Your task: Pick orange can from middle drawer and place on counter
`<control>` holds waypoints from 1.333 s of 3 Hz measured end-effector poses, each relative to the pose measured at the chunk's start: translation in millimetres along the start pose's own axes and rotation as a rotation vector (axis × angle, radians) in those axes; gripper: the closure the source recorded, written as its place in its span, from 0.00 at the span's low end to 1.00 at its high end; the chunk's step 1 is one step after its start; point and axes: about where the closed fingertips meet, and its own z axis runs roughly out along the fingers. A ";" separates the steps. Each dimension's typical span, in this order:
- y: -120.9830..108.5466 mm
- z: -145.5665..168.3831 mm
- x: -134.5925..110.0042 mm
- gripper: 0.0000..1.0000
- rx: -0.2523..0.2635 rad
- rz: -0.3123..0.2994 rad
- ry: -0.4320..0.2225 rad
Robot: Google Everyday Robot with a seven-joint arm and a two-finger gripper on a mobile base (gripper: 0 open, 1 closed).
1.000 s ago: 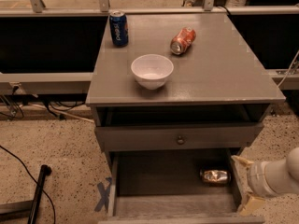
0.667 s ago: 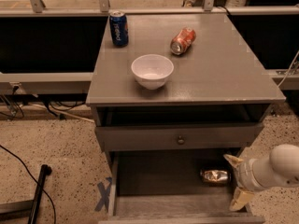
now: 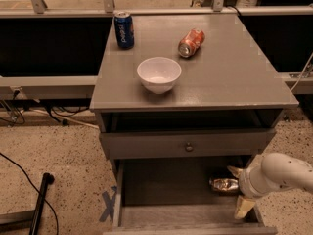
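The orange can (image 3: 223,184) lies on its side, shiny gold-bronze, at the right of the open middle drawer (image 3: 166,187). My gripper (image 3: 238,190) reaches in from the lower right on a white arm. It is open, with one pale finger beyond the can's right end and the other nearer the drawer's front. The fingers stand at the can's right end; I cannot tell if they touch it. The grey counter (image 3: 234,72) is above.
On the counter stand a white bowl (image 3: 159,74) and an upright blue Pepsi can (image 3: 123,29); a red-orange can (image 3: 190,42) lies on its side. A shut drawer front with a knob (image 3: 189,146) overhangs the open drawer. A black pole (image 3: 41,204) lies on the floor at the left.
My gripper has moved left into the drawer, from the right edge of the view up to the orange can's right end. The can has not moved.
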 end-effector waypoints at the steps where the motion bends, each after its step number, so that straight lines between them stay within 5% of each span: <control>1: -7.2 33.8 17.4 0.00 -0.013 0.030 -0.004; 2: -22.7 56.7 29.3 0.00 0.000 0.049 -0.019; 4: -36.7 86.5 40.7 0.40 -0.002 0.048 -0.019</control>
